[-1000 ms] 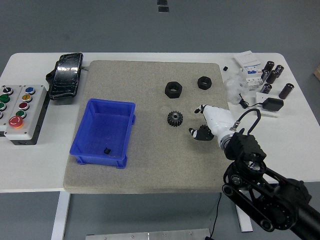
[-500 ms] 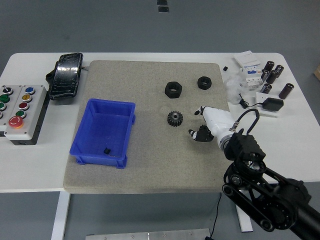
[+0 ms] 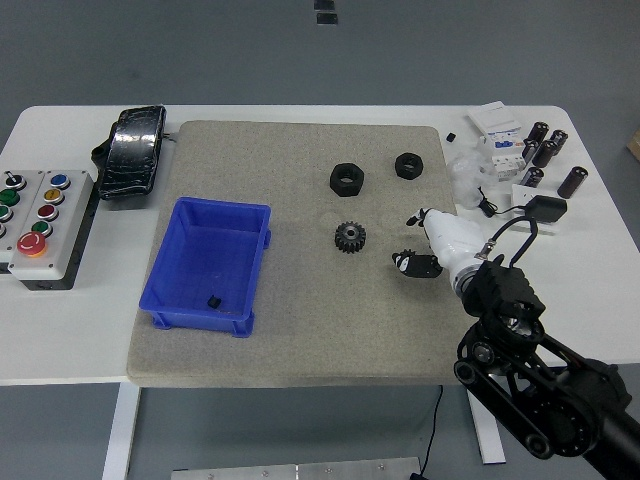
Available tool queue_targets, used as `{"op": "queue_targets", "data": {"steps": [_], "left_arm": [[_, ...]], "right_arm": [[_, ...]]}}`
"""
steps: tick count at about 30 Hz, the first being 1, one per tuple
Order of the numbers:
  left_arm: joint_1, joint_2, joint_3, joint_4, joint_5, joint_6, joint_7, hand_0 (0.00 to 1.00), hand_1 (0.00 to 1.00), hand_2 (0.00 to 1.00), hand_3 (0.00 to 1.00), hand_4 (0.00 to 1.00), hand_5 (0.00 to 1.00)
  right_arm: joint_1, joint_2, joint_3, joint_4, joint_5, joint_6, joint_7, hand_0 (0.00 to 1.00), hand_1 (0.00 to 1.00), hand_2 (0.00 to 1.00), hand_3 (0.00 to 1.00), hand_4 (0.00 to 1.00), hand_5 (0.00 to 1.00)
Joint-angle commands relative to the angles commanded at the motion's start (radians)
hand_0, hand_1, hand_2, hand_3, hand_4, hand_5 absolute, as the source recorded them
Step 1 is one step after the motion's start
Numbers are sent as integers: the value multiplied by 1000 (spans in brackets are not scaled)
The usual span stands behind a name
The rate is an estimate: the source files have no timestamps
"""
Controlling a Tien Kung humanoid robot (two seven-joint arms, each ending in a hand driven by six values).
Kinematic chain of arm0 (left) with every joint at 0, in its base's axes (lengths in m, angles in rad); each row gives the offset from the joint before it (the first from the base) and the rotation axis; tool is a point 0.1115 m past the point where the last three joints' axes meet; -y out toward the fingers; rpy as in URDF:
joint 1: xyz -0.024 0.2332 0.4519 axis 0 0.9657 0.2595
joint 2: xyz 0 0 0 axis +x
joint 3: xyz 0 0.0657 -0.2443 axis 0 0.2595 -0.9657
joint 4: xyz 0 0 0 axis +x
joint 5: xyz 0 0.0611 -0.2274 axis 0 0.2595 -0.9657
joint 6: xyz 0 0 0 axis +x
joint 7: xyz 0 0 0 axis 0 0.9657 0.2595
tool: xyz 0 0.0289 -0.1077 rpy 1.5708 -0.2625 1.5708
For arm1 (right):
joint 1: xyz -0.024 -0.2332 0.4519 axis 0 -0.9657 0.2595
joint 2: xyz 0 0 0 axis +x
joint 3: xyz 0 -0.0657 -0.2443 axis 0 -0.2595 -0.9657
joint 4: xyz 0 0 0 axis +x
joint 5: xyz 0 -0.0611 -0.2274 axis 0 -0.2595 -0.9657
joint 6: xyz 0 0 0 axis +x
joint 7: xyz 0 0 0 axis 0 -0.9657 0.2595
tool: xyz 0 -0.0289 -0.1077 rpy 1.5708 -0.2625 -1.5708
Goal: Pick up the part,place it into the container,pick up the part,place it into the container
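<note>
Grey felt matting [image 3: 300, 330] covered the middle of the white table [image 3: 70, 340], and on it the black toothed gear [image 3: 349, 237] lay flat, just left of the right hand [image 3: 432, 245] and apart from it, with bare mat showing between the two. The hand's white palm shell pointed toward the far left, its dark fingers [image 3: 415, 265] curled loosely downward over the mat and holding nothing; whether the fingertips touched the mat could not be told. Farther back sat two black hex nuts, the larger [image 3: 346, 178] behind the gear and the smaller [image 3: 409, 165] to its right, both well clear of the hand. The blue bin [image 3: 190, 262] stood at the mat's left side, well apart from the gear, with one small black part [image 3: 213, 300] resting on its floor near the front wall. A button box [image 3: 35, 225] and a black pouch [image 3: 133, 152] lay at the table's left, and a cluster of dark cylinders [image 3: 545, 150] and a white packet [image 3: 497, 125] at its far right. Compared with half a second before, the hand and forearm had shifted to the right and slightly away from the gear, widening the gap; the gear, the nuts and the bin had not moved.
</note>
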Motion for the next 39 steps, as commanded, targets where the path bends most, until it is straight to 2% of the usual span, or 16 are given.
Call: {"op": "queue_targets", "data": {"steps": [11, 12, 17, 18, 23, 24, 29, 30, 35, 36, 39], "left_arm": [[-6, 0, 1, 0, -2, 0, -1, 619, 519, 544, 636, 617, 372], [-6, 0, 1, 0, -2, 0, -1, 619, 519, 543, 636, 617, 371], [-5, -2, -2, 0, 1, 0, 1, 619, 519, 543, 636, 617, 371], [-5, -3, -3, 0, 2, 1, 2, 619, 519, 544, 636, 618, 370], [-6, -3, -3, 0, 1, 0, 0, 619, 519, 544, 636, 618, 370], [-6, -3, -3, 0, 1, 0, 0, 619, 519, 544, 637, 618, 370], [-7, -3, -3, 0, 2, 0, 0, 619, 519, 544, 637, 618, 370], [-6, -3, -4, 0, 2, 1, 0, 619, 519, 545, 636, 619, 369], [-7, -2, -5, 0, 2, 1, 0, 619, 519, 545, 636, 619, 369], [-7, -2, -5, 0, 2, 1, 0, 619, 519, 545, 637, 620, 370], [-6, -3, -4, 0, 0, 1, 0, 619, 519, 545, 637, 620, 370]], "right_arm": [[36, 9, -41, -53, 19, 9, 0, 237, 504, 730, 730, 785, 341], [36, 9, -40, -56, 20, 13, 0, 236, 498, 703, 697, 652, 284], [33, 3, -37, -64, 30, 31, 0, 236, 498, 703, 697, 652, 284], [32, 2, -38, -65, 32, 33, 0, 234, 470, 580, 608, 119, 272], [31, 2, -40, -68, 43, 52, 0, 234, 470, 580, 608, 119, 272], [30, 2, -41, -68, 45, 55, 0, 224, 440, 472, 533, 2, 233], [30, 0, -44, -68, 49, 61, 0, 224, 440, 472, 533, 2, 233], [30, -1, -45, -69, 49, 59, 0, 222, 416, 336, 459, 84, 29], [34, -6, -48, -62, 38, 35, 0, 222, 416, 336, 459, 84, 29], [41, -9, -52, -54, 36, 25, 0, 211, 412, 296, 418, 73, 4], [70, -21, -74, -27, 52, -11, 0, 211, 412, 296, 418, 73, 4]]}}
